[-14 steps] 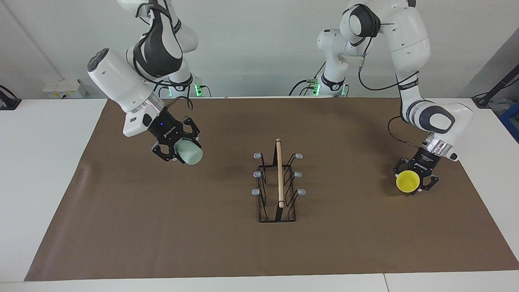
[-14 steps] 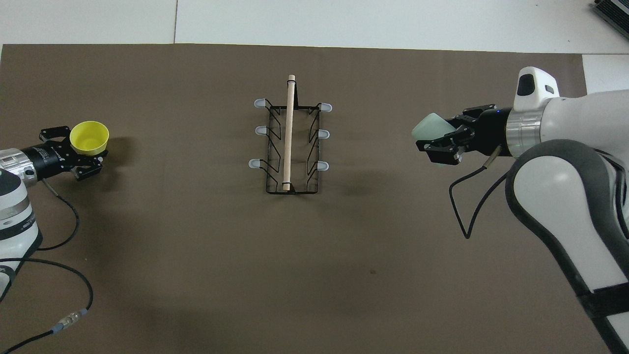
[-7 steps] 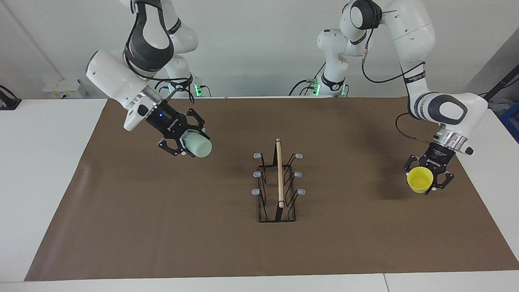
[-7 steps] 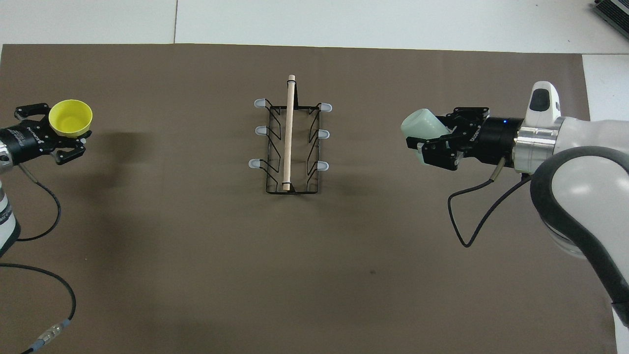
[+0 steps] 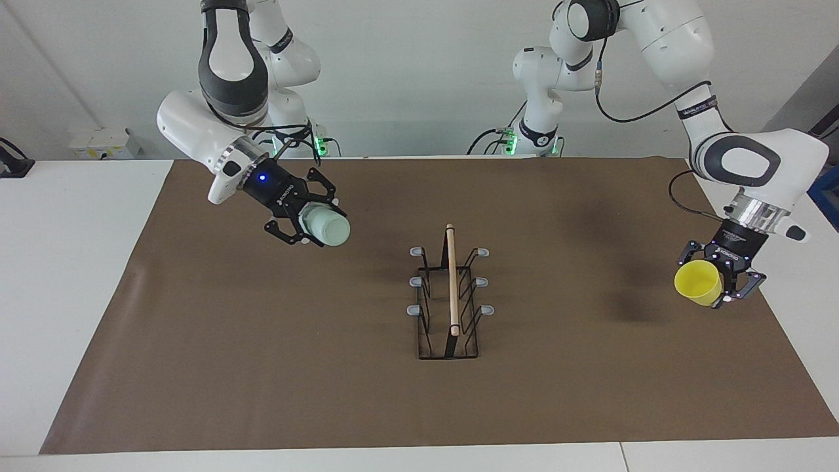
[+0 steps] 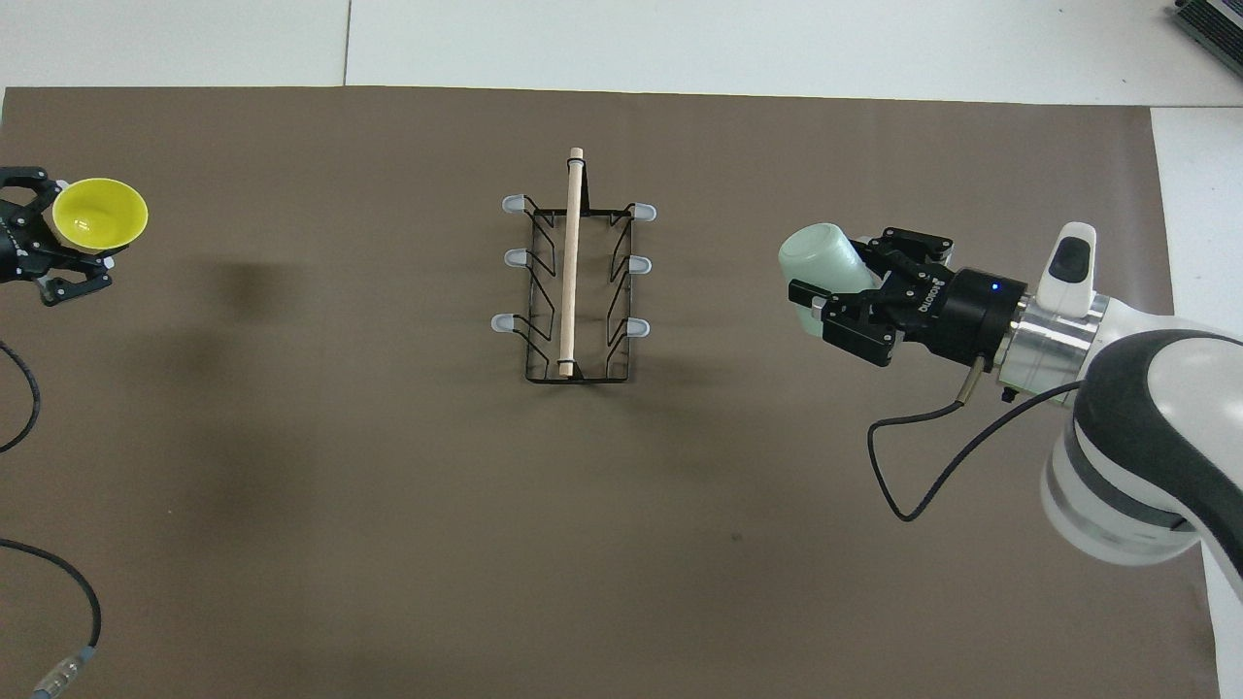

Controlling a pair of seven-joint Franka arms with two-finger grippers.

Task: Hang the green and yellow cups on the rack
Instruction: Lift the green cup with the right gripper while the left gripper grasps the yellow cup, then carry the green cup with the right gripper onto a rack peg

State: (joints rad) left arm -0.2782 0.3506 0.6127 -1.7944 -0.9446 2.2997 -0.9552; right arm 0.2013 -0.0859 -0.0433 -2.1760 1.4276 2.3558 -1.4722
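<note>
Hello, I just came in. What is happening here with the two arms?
Each arm holds one cup in the air above the brown mat. The right pincer is shut on the green cup, tipped on its side toward the rack. The left pincer is shut on the yellow cup, over the mat's edge at the left arm's end. The rack stands in the middle with all its pegs empty, so no cup is hung yet.
</note>
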